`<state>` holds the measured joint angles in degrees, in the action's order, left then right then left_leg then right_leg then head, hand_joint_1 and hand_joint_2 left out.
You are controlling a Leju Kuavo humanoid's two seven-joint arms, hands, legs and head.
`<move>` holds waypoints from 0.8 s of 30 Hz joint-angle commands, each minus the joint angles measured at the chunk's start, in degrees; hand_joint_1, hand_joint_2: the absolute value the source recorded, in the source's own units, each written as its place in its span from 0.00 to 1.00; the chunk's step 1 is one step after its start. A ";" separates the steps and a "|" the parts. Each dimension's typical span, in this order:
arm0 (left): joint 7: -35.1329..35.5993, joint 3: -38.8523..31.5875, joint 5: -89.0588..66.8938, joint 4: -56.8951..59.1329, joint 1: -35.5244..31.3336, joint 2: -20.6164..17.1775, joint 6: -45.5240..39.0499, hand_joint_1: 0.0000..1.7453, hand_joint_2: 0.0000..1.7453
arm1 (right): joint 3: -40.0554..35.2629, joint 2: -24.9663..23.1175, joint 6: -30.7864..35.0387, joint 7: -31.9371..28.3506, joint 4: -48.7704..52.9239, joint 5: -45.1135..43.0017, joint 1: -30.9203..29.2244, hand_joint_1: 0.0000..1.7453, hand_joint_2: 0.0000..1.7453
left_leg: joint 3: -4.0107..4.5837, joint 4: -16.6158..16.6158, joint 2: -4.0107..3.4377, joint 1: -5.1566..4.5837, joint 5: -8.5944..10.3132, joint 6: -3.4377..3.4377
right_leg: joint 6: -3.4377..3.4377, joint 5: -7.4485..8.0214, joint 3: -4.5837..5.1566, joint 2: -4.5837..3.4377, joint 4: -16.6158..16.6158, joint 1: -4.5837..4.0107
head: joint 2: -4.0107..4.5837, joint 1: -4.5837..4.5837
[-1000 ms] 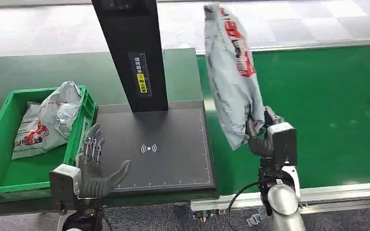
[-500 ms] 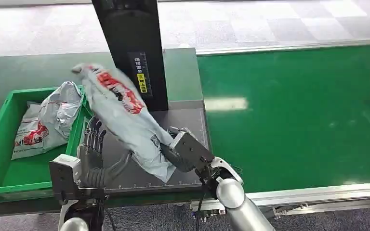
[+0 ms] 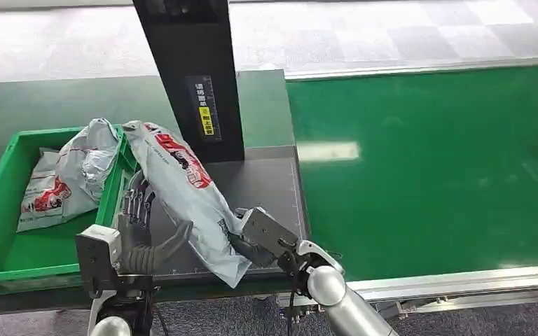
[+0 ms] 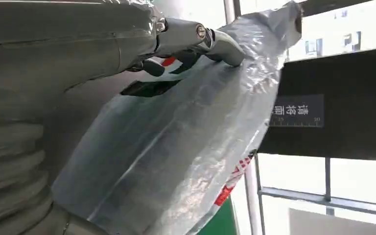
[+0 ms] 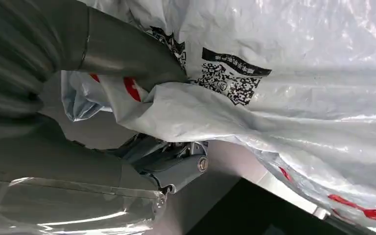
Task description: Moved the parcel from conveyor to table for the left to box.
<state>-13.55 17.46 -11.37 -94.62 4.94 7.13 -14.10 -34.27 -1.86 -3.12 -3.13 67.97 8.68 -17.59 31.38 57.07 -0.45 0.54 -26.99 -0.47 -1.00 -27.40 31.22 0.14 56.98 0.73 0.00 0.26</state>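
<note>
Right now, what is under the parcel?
Under the parcel are the dark pad and the left hand, its thumb against it. The right hand grips its lower end. The pad beneath is partly hidden.

I'm looking down on a dark green surface [image 3: 35,105]. A black scan pad [image 3: 266,185] lies flat on it at centre, with a black post [image 3: 189,70] rising from the pad's 12 o'clock edge. The grey parcel [image 3: 185,192] lies slanted across the pad's 9 o'clock side. At 9 o'clock on the surface stands a green crate [image 3: 0,203]. At 3 o'clock runs the bright green conveyor [image 3: 427,161].
</note>
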 commanded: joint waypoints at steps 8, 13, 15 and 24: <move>-1.09 0.34 0.31 0.75 2.28 -1.84 -2.21 0.00 1.00 | 1.55 3.60 11.92 -3.45 3.71 1.71 1.60 1.00 1.00 | -0.03 -0.10 0.12 0.01 0.08 0.01 | 0.07 0.05 -0.06 0.07 -0.10 -0.01 | 0.00 0.00; -1.49 0.66 0.79 1.15 2.20 -2.11 -2.28 0.00 1.00 | 3.02 4.63 12.61 -3.60 7.67 1.31 4.37 0.00 1.00 | -0.02 -0.10 0.14 0.01 0.07 0.02 | 0.08 0.03 -0.06 0.10 -0.11 -0.02 | 0.00 0.00; -1.65 0.89 0.99 1.30 2.16 -2.32 -2.21 0.00 1.00 | 3.50 4.83 12.57 -3.37 8.94 1.38 5.41 0.00 1.00 | -0.02 -0.09 0.22 0.00 0.06 0.01 | 0.06 0.00 -0.08 0.18 -0.10 -0.01 | 0.00 0.00; -1.68 1.42 1.41 1.96 1.51 -2.48 -2.17 0.00 1.00 | 3.43 4.43 10.95 -2.38 7.48 1.50 4.62 0.00 1.00 | -0.02 -0.10 0.09 -0.01 0.08 0.02 | 0.06 0.06 -0.04 0.05 -0.11 0.01 | 0.00 0.00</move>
<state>-15.43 17.40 -10.16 -94.68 7.64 6.32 -16.46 -31.63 1.51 8.79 -6.32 75.95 10.29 -12.44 31.39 57.07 -0.45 0.53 -26.99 -0.47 -1.00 -27.40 31.23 0.14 56.97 0.74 0.00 0.26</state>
